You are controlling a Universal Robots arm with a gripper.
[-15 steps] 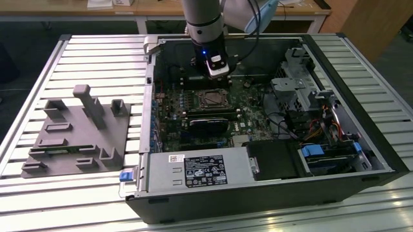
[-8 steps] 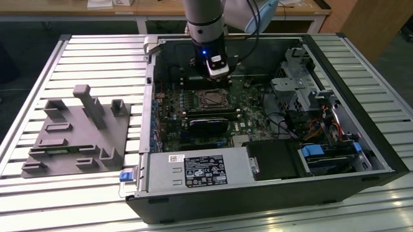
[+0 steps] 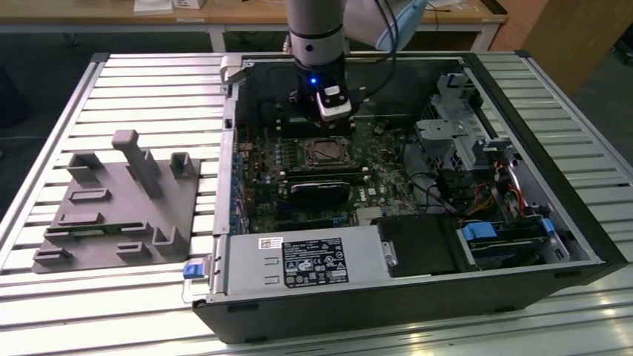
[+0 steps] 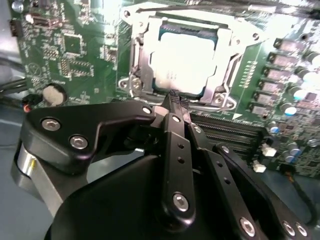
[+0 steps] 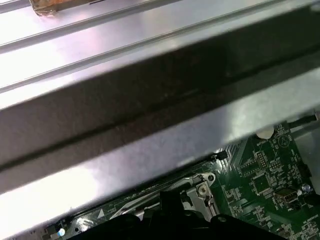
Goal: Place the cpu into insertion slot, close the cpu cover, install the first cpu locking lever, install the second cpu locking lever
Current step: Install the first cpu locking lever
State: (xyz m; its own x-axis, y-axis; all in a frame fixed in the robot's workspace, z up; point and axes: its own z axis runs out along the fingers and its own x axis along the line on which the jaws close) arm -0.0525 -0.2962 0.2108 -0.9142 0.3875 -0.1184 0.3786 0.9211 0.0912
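Motherboard shot from the second wrist view is showing the small flat square cpu [image 4: 184, 60] with its pale metal top sitting inside the square black-rimmed insertion slot [image 4: 225, 82], and the thin silvery cpu cover [image 4: 145, 57] is lying down around it like a frame, with the chip showing through its window. The black end effector [image 4: 175, 100] is hanging right at the near edge of that socket, with its two slim black fingers [image 4: 172, 107] pressed together at the tips and nothing between them. Whether the tips are actually touching the frame edge I can't tell, they're just right beside it. In the exterior view the grey arm is coming straight down into the open black computer case [image 3: 554, 245], which is lying on its side on the ribbed silver metal table [image 3: 148, 89], and the end effector [image 3: 319, 127] is sitting just above the far side of the socket [image 3: 325, 152], roughly mid-board. Long black memory slots [image 3: 322, 180] are running just in front of the socket. Off to the exterior view's left, well apart from the case, a grey moulded fixture tray [image 3: 118, 208] with upright posts is resting on the table. In the first wrist view, the case's silvery wall [image 5: 150, 150] is running across, with green circuit board [image 5: 265, 180] beside it.
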